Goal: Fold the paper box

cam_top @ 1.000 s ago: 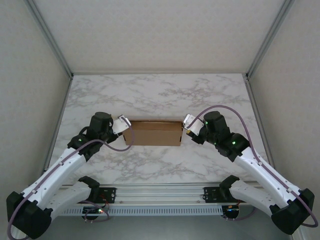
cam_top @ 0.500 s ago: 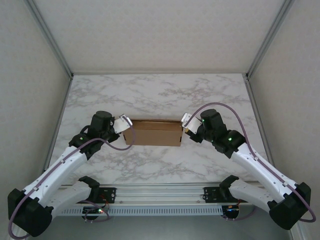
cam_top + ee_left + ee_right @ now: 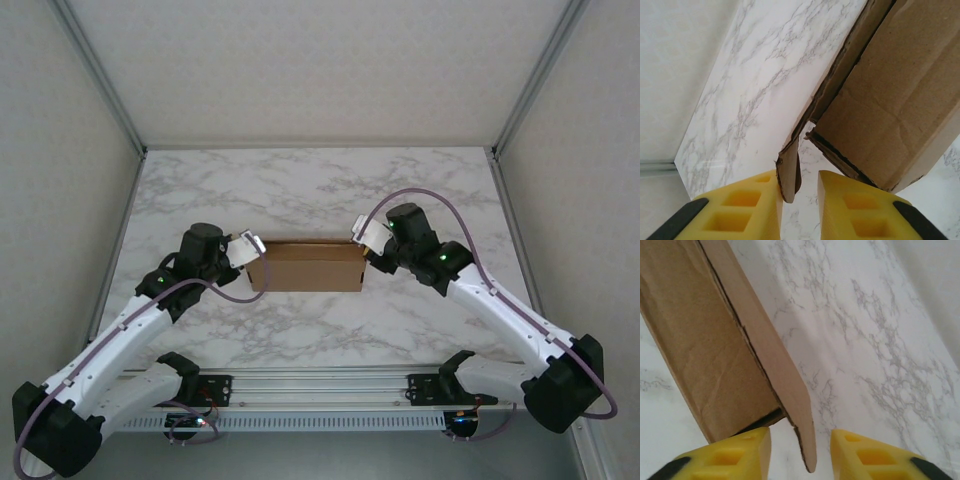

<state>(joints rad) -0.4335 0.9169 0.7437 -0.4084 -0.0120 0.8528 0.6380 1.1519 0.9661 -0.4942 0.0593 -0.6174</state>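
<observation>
Currently the paper box (image 3: 305, 266) is lying near the middle of the marble table (image 3: 300, 185), with its long side running left to right. The left gripper (image 3: 248, 246) is sitting just off the box's left end and the right gripper (image 3: 364, 236) just off its right end. Both arms are reaching in from the near edge.

Left wrist view: the left gripper (image 3: 800, 187) is standing partly open, leaving a narrow gap between its yellow fingers (image 3: 747, 207). A loose side flap (image 3: 789, 172) is poking its tip into that gap. It is lying close against one finger and is apart from the other, so it is not pinched. The box body is rising to the right of the flap, and a dark seam is showing where the two are parting.

Right wrist view: the right gripper (image 3: 801, 442) is standing wider open and gripping nothing. An end flap (image 3: 795, 405) is pointing down between its fingers, seemingly touching neither. The box body is sitting left of that flap, with a shadowed gap showing at the corner.
</observation>
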